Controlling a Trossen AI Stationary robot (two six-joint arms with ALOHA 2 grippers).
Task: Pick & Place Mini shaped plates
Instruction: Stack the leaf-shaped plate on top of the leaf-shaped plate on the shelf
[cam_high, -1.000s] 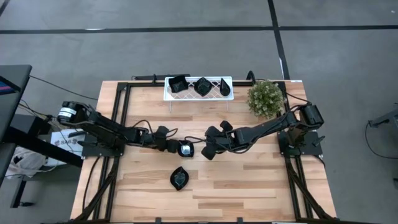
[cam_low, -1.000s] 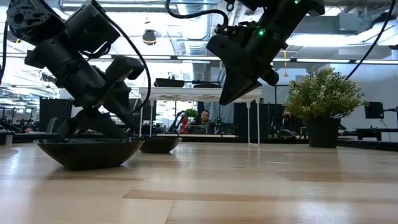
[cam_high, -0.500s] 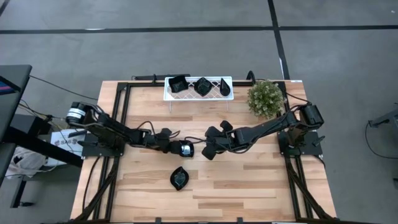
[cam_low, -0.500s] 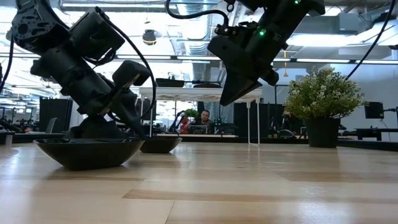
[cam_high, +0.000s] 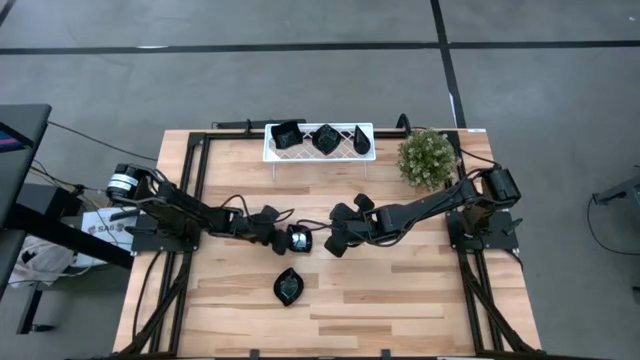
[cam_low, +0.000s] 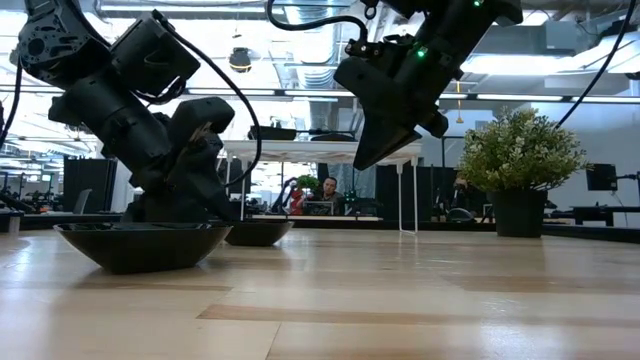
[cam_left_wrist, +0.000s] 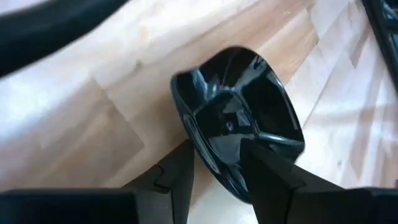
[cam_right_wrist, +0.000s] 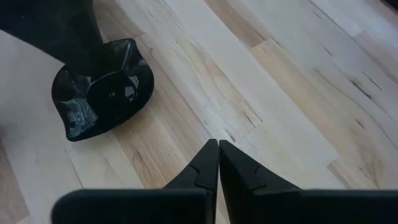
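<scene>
A small glossy black wavy-edged plate rests on its base at the table's middle and also shows in the left wrist view and the right wrist view. My left gripper is at its left rim, part open. My right gripper hovers just right of that plate, above the wood, its fingers shut. A second black leaf-shaped plate lies nearer the near edge, large in the low view. Three more black plates sit on the white lattice tray. My left gripper straddles the plate's left rim, one finger inside the dish and one outside under the rim. The fingers come slanting down from the table's left. The plate sits level with its base on the wood.
A potted green plant stands at the far right of the table, beside the tray. Black frame rails run along the table's sides. Bare wood lies along the near edge and the right half.
My left gripper has tipped down a little toward the plate and its fingers, part open a second ago, are still part open at the plate's left rim. The plate stays on the table. My right gripper has kept still.
</scene>
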